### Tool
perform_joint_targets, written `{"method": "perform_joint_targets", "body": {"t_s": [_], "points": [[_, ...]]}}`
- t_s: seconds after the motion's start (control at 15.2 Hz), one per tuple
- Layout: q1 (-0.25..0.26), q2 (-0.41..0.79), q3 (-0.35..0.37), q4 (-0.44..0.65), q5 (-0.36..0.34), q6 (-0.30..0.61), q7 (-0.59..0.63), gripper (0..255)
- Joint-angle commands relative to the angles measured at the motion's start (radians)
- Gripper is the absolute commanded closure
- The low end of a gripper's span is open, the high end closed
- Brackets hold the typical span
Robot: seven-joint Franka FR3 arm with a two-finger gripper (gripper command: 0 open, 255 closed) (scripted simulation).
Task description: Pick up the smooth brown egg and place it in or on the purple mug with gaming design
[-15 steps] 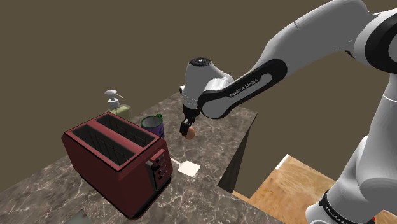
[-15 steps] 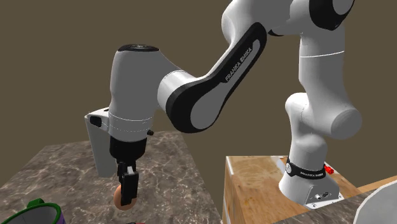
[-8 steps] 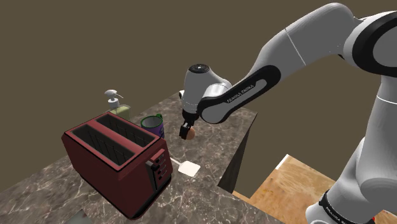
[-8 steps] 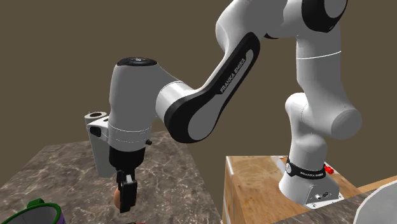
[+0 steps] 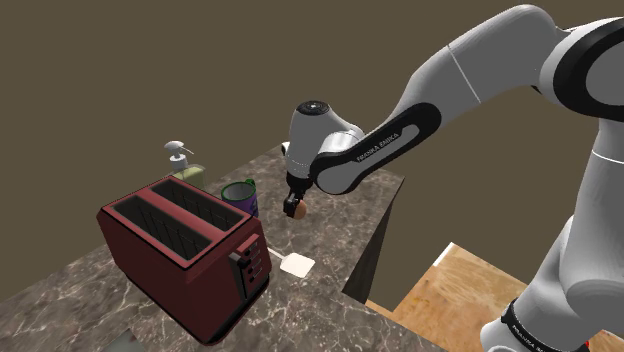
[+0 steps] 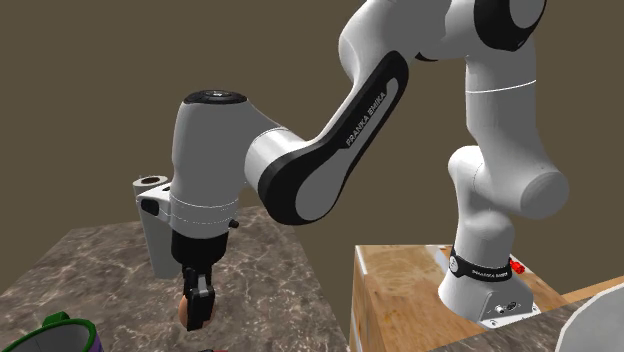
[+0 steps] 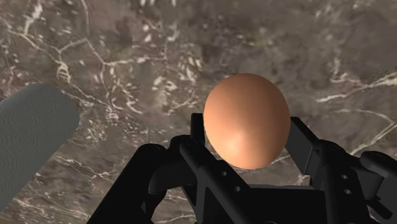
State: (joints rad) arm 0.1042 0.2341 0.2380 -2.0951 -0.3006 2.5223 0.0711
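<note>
The smooth brown egg (image 7: 247, 119) sits between the two black fingers, which press on its sides. My gripper (image 7: 247, 137) is shut on it, just above the dark marble counter (image 7: 127, 51). In the shoulder view the gripper (image 5: 295, 208) points straight down with the egg (image 5: 300, 210) at its tip, a short way to the right of the purple mug (image 5: 240, 197) with its green rim. In the second exterior view the egg (image 6: 183, 310) peeks out behind the gripper (image 6: 195, 312), and the mug's rim (image 6: 60, 325) shows at the lower left.
A dark red toaster (image 5: 185, 250) stands in front of the mug, with a soap dispenser (image 5: 183, 163) behind it. A white flat square (image 5: 297, 265) lies near the counter's right edge (image 5: 375, 240). A pale upright cylinder (image 6: 150, 215) stands just behind the hand.
The hand came down a little over the egg, then the fingers closed onto it. The egg and the mug stay where they were.
</note>
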Motion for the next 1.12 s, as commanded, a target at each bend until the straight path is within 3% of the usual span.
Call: {"method": "perform_joint_targets", "body": {"t_s": [0.0,0.4,1.06], "points": [[0.0,0.0,0.0,0.0,0.0,0.0,0.0,255],[0.0,0.0,0.0,0.0,0.0,0.0,0.0,255],[-0.011,-0.077,0.018,0.043,0.06,-0.113,-0.053,255]]}}
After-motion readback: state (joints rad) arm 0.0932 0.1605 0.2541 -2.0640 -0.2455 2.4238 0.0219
